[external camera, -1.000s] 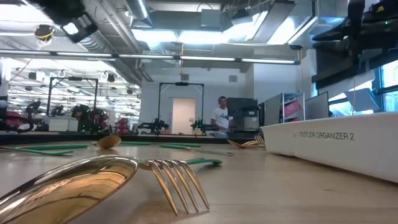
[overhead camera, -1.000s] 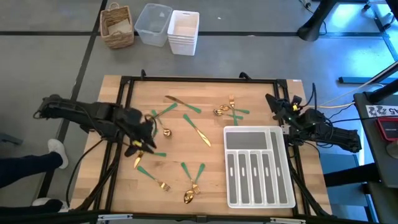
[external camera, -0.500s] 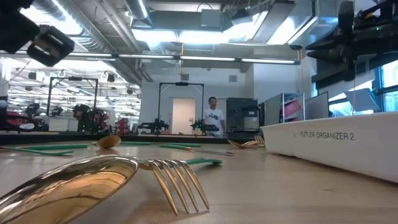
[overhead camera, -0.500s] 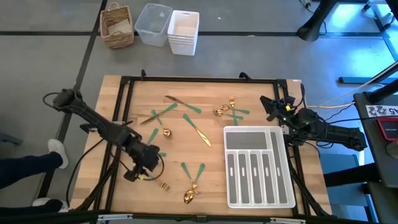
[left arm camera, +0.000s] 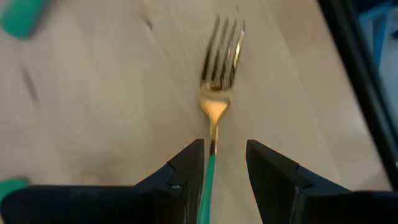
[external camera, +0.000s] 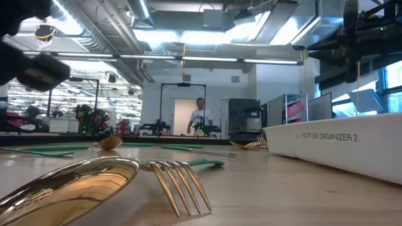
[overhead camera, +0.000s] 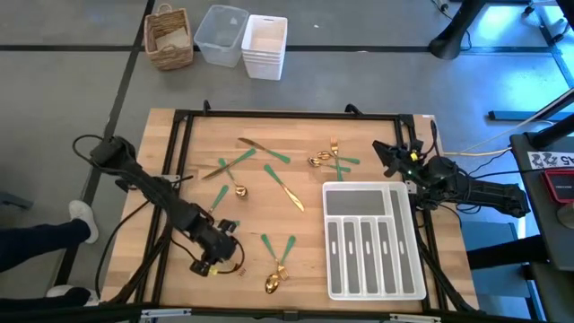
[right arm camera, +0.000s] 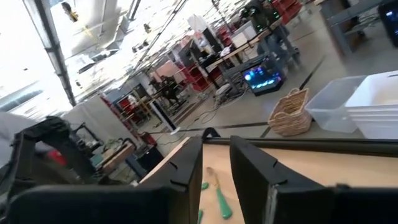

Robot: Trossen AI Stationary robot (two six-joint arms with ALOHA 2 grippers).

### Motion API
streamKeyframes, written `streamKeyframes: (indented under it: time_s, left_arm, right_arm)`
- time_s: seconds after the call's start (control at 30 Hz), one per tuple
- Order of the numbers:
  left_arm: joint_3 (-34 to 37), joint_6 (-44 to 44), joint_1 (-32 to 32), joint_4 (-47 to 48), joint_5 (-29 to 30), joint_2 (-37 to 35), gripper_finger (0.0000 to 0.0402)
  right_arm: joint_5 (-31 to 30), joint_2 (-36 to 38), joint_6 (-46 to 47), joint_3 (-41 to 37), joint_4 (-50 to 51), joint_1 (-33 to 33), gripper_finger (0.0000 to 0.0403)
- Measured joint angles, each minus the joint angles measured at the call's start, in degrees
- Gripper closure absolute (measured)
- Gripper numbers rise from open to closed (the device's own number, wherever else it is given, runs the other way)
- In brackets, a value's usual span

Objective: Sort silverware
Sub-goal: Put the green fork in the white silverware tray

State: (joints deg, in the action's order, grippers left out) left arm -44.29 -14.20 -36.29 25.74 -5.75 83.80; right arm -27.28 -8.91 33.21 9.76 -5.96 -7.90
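I have the left gripper (left arm camera: pixel 224 158) low over the fork (left arm camera: pixel 217 93) near the table's front left, fingers spread astride its green handle, its long axis running straight ahead between them. The right gripper (overhead camera: pixel 392 157), apparently open, waits beside the tray (overhead camera: pixel 372 240).
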Motion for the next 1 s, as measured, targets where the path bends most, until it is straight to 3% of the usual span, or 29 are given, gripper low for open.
streamKeyframes:
  time_s: [0.67, 1.0]
  left_arm:
    - [-0.07, 0.03, -2.84, 0.09, 5.98, 7.76, 0.0291]
    - [-0.11, -0.35, -2.76, 0.11, 6.41, 8.11, 0.0377]
  right_arm:
    - [1.44, 0.0, 0.01, 0.02, 0.02, 0.0, 0.032]
    - [1.44, 0.0, 0.0, 0.04, 0.02, 0.0, 0.032]
